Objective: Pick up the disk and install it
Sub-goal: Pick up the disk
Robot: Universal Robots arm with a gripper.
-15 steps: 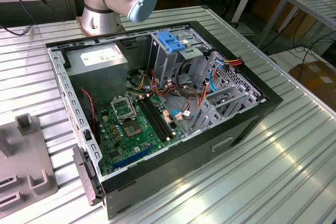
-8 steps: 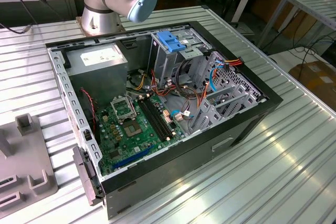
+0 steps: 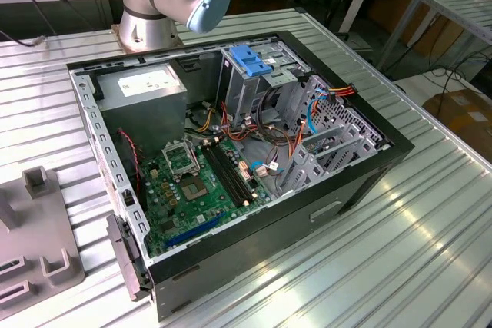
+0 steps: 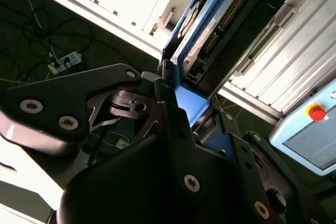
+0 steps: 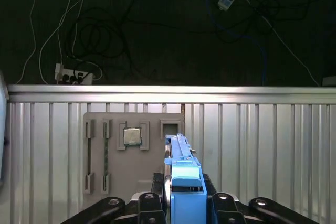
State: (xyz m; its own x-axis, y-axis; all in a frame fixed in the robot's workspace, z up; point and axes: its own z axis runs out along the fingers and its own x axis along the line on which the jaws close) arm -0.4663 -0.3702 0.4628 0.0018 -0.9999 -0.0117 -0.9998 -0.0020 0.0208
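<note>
The disk point(image 5: 182, 174) shows edge-on in the first wrist view, its bright blue carrier rail uppermost, pinched between my two dark fingers. My gripper point(image 5: 185, 203) is shut on it, above a grey fixture plate point(image 5: 147, 166). The second wrist view looks along the disk point(image 4: 202, 35) from the gripper point(image 4: 191, 106): grey body, printed label, blue rail. In the exterior view the open computer case point(image 3: 231, 151) lies on the ribbed metal table. Its metal drive cage point(image 3: 257, 86) carries a fixed blue bracket point(image 3: 250, 59).
The fixture plate holds a processor chip point(image 5: 132, 136) and memory sticks point(image 5: 105, 150); it lies at the exterior view's left point(image 3: 38, 251). The arm's base point(image 3: 154, 5) stands behind the case. The table edge point(image 5: 168, 94) borders a dark floor with cables. A pendant with a red button point(image 4: 315, 113) is nearby.
</note>
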